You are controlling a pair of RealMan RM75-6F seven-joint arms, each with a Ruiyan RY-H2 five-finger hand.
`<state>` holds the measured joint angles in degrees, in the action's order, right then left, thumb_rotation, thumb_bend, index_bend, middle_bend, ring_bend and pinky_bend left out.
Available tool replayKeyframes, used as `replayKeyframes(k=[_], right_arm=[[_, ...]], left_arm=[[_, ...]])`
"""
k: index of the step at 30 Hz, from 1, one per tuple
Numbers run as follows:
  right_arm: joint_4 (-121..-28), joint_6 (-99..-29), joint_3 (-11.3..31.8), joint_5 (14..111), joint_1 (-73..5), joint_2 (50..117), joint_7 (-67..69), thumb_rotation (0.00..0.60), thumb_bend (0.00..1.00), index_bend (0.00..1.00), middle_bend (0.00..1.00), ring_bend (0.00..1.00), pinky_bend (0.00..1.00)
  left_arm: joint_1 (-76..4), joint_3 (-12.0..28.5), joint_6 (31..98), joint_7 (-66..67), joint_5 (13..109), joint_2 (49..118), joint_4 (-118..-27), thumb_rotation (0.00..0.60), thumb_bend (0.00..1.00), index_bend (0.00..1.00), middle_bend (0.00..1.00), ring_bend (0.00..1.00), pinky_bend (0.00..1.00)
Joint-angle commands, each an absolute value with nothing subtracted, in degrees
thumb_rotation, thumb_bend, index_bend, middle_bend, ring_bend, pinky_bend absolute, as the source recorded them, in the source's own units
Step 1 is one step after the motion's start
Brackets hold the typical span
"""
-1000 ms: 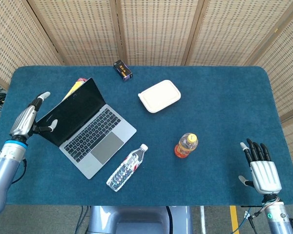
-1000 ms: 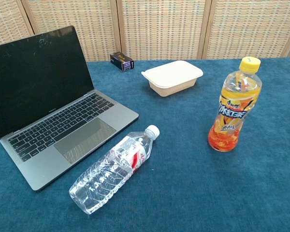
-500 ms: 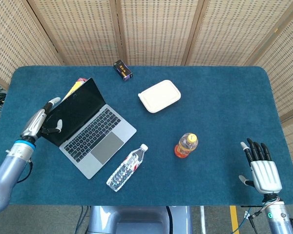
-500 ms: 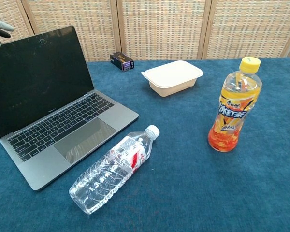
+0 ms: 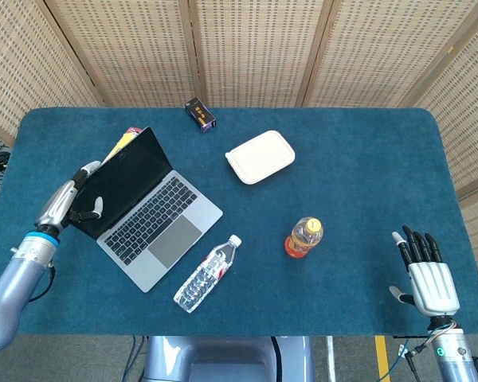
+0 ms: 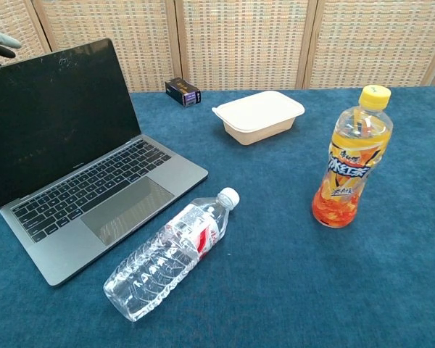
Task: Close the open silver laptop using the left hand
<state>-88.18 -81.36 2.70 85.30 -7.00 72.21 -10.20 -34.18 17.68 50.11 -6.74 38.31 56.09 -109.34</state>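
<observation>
Head view shows us the open silver laptop with its black screen [image 5: 143, 208] sitting on the left part of the blue felt-covered table [image 5: 358, 159], lid raised and keyboard facing the near edge. Our left hand [image 5: 68, 200] is right behind the lid's outer edge with fingers spread and holding nothing; whether the fingertips actually touch the lid we cannot tell from this angle. Our right hand [image 5: 427, 274] rests at the near right corner, fingers extended and apart, empty. A clear plastic water bottle [image 5: 207, 273] lies on its side just in front of the laptop, and an orange drink bottle with a yellow cap [image 5: 303, 237] stands upright farther right.
</observation>
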Motion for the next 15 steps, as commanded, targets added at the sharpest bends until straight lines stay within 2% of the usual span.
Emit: replayKeyframes(k=[1, 9, 15], right_arm=[[-88.17, -81.31, 2.68, 85.33, -7.04, 72.23, -10.24, 0.6, 0.05, 0.0, 0.0, 0.0, 0.0], [-88.17, -81.43, 2.62, 85.44, -7.01, 72.35, -10.51, 0.6, 0.05, 0.0, 0.0, 0.0, 0.0], [-88.0, -81.26, 2.61, 85.38, -7.09, 72.47, -10.58, 0.6, 0.05, 0.0, 0.0, 0.0, 0.0]], left_arm=[[-33.95, 17.43, 49.91, -7.28, 38.38, 56.13, -109.17, 0.6, 0.6, 0.0, 0.0, 0.0, 0.0], [-34.17, 17.4, 48.19, -8.71, 37.9, 55.99, -108.43, 0.6, 0.61, 0.01, 0.0, 0.0, 0.0], [-34.31, 17.32, 49.11, -8.37, 38.2, 55.62, -109.22, 0.6, 0.61, 0.05, 0.0, 0.0, 0.0]])
